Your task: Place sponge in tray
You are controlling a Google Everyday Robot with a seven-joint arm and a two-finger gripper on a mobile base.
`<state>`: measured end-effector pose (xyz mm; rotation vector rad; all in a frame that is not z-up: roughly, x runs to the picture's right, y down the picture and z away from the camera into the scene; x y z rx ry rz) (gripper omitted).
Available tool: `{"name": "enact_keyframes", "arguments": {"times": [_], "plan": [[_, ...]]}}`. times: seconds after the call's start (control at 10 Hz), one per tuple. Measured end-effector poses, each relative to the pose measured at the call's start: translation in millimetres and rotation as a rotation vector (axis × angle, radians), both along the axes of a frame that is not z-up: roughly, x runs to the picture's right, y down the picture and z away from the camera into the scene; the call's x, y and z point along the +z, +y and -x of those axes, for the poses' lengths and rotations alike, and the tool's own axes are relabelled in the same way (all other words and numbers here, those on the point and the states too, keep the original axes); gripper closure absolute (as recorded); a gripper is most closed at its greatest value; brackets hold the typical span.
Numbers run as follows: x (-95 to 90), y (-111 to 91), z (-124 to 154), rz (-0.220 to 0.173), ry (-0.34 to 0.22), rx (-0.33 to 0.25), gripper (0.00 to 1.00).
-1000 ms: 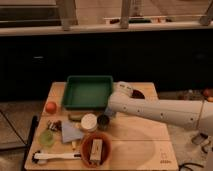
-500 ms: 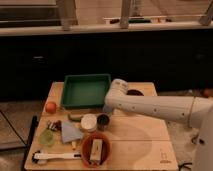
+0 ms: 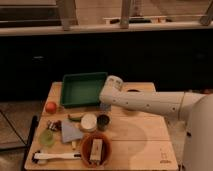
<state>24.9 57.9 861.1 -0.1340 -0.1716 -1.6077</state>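
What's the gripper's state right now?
Gripper: cannot be told; it hangs under the end of the white arm, at the front edge of the green rectangular tray.

Gripper (image 3: 104, 106) by green tray (image 3: 80, 90), front-rt corner

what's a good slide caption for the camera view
Robot hand hangs beside the green tray, above a cluttered wooden table.

The pincer (image 3: 105, 106) was almost wholly hidden under the wrist end of the white arm (image 3: 145, 102), just off the green tray's (image 3: 80, 90) front right corner, over the tabletop (image 3: 135, 140); only a dim bluish patch showed there. The arm also covered part of the tray's right rim. The robot's body (image 3: 200, 135) was cut off by the right and bottom edges. A pale block (image 3: 96, 149) in the brown bowl (image 3: 84, 143) was too blurred to identify.
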Motion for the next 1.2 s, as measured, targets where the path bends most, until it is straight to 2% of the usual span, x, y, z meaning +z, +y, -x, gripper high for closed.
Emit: {"name": "enact_keyframes", "arguments": {"times": [0.1,0.7,1.2], "plan": [[2.2,-2,5,-0.001,-0.003,-0.012,0.98],[-8.9,-17,10,0.009,-0.008,0.024,0.98],[-1.1,-40,22,0.000,-0.034,0.054,0.98]]}}
